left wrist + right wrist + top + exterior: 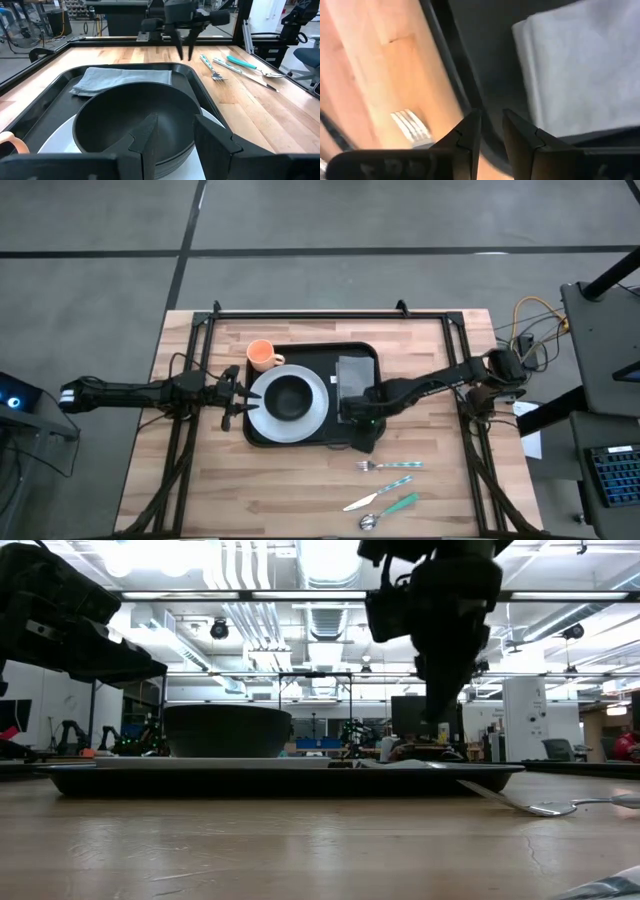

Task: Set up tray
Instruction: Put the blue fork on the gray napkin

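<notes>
Wooden desk (300, 490), frame centre: tray (362, 352) holds plate, bowl, napkin. Right pincer (362, 442), slightly parted and empty, is best lowered squarely over the fork (388, 466); left pincer (238, 392), parted, waits at the plate.

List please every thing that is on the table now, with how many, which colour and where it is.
tray: 1, black, middle of the table
plate: 1, white, inside the tray, left part
bowl: 1, black, on the plate
napkin: 1, grey, inside the tray, right part
cup: 1, orange, at the tray's far left corner
fork: 1, silver, on the wood near the tray's front right corner
knife: 1, silver, on the wood in front of the fork
spoon: 1, silver bowl with a teal handle, beside the knife
left gripper: 1, dark, at the tray's left edge, fingers slightly apart
right gripper: 1, dark, over the tray's front right rim, fingers slightly apart
</notes>
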